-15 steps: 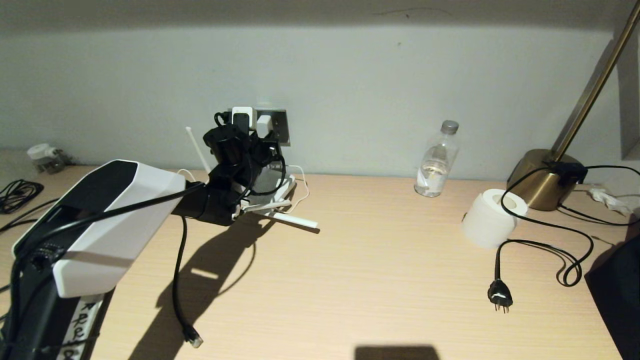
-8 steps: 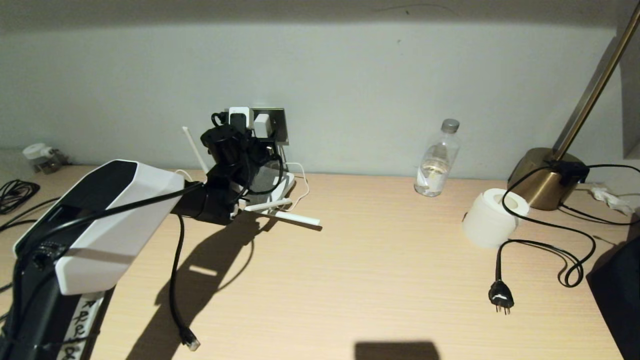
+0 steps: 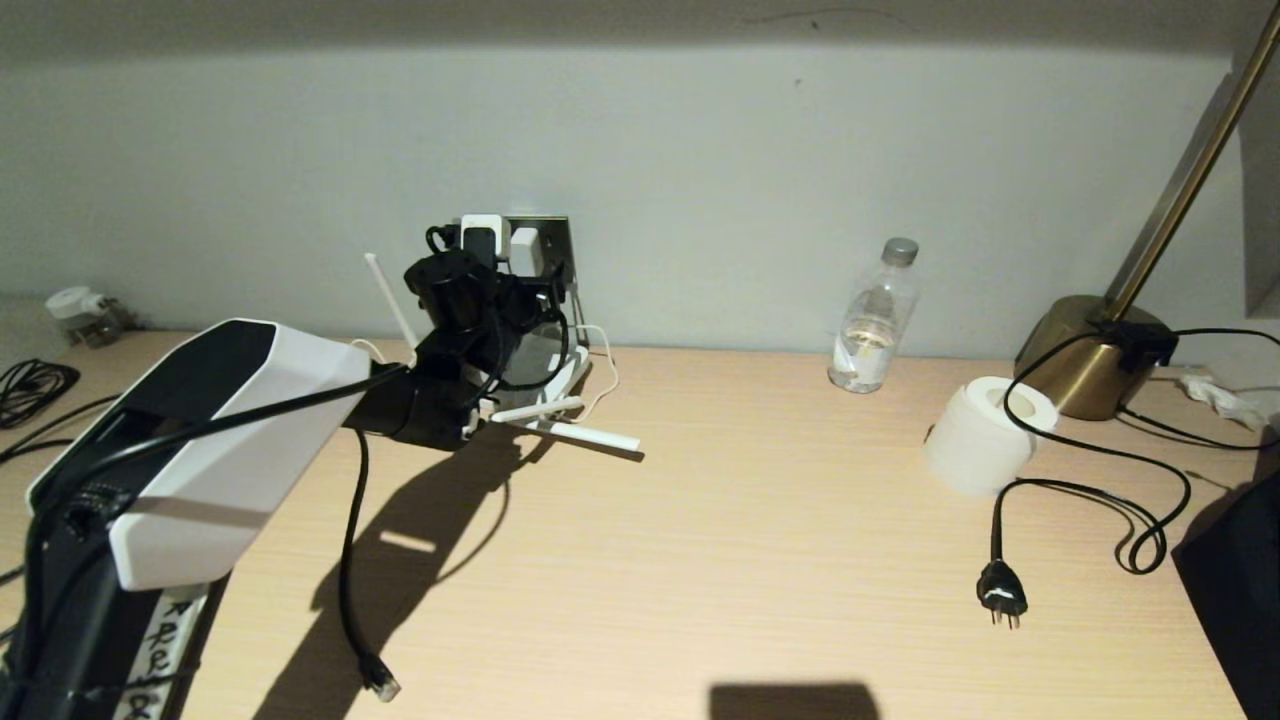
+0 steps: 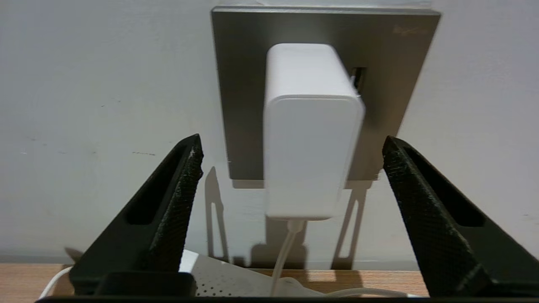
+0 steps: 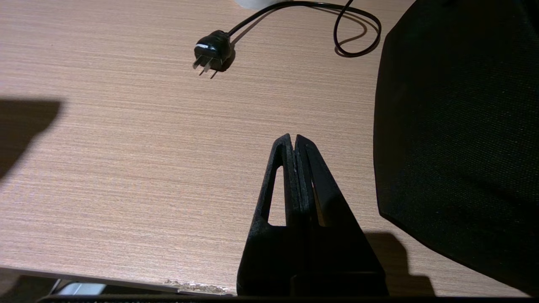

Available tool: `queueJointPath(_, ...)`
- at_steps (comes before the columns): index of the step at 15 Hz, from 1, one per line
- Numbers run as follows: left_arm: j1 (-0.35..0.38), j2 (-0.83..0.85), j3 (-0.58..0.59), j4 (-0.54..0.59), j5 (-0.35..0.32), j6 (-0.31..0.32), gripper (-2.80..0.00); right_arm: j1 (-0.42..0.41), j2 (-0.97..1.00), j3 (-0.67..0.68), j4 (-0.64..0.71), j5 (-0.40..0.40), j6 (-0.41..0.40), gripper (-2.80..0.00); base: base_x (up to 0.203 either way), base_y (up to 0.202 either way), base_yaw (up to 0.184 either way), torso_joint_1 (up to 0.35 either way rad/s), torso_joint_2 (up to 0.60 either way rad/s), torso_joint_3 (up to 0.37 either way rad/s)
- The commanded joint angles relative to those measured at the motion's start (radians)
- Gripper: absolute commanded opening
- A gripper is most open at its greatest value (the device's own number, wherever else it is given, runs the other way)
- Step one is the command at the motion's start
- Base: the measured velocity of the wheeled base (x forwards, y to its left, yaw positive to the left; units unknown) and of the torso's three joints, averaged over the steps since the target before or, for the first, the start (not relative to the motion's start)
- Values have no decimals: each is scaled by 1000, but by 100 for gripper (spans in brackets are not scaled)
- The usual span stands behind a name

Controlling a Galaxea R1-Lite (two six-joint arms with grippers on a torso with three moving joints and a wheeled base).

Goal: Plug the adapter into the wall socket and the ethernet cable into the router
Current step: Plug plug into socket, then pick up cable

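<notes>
The left gripper [image 4: 290, 151] stands at the wall socket [image 4: 391, 59] with its fingers [image 4: 177, 189] spread wide, one on each side of the adapter [image 4: 311, 134] and clear of it on both sides. The adapter sits in the grey wall socket, and its thin white cord drops toward the router [image 3: 545, 385], which lies on the desk [image 3: 760, 540] against the wall just below. A faint mark shows at the plate's upper corner but cannot be read. The ethernet cable [image 3: 352, 560] hangs over the left arm, and its clear connector rests on the desk near the front edge, unplugged. The middle of the desk is open surface. On the right stand a water bottle [image 3: 870, 320], a paper roll [image 3: 985, 435], a brass lamp base [image 3: 1085, 355] and a loose black plug [image 3: 1000, 592]. The right gripper [image 5: 294, 145] hovers over the desk with its fingers pressed together, holding nothing, beside a large black mass [image 5: 459, 126]. Handwriting on a white strip [image 3: 160, 655] on the left arm is illegible.
</notes>
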Motion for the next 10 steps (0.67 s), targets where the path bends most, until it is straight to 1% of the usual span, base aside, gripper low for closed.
queueJointPath(1,0,-8,0,-5,3,0,0,-1,1,-1,1,0,0,-280,0,0,0,0,0,0)
queueJointPath(3,-1,-27,5,-3,3,1,0,0,0,-1,1,0,0,-280,0,0,0,0,0,0)
queueJointPath(4,-3,-47,26,-2,4,1,0,0,0,-1,1,0,0,-280,0,0,0,0,0,0)
queueJointPath(6,-7,-124,112,-2,5,1,0,0,0,-1,1,0,0,-280,0,0,0,0,0,0)
queueJointPath(10,-11,-332,304,7,0,-8,0,0,0,1,1,0,0,-280,0,0,0,0,0,0)
